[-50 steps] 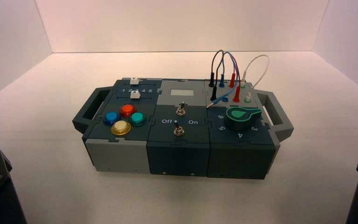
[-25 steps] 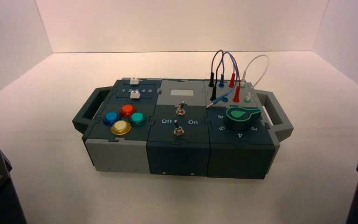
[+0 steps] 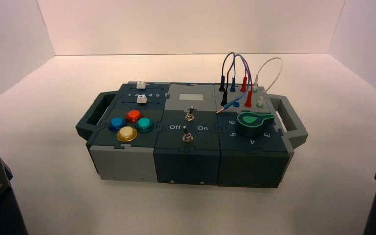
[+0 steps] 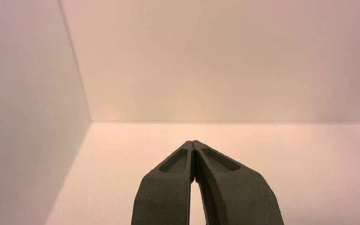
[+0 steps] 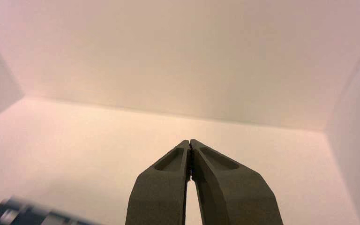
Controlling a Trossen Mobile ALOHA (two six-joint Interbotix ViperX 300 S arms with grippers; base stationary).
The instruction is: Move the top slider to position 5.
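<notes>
High view: the top slider (image 3: 141,85) is at the back left of the box (image 3: 187,134), straight behind the lower white slider (image 3: 142,99); both arms are near the bottom corners. Left wrist view: left hand (image 4: 193,144), clenched, well apart from the box. Right wrist view: right hand (image 5: 190,143), clenched.
</notes>
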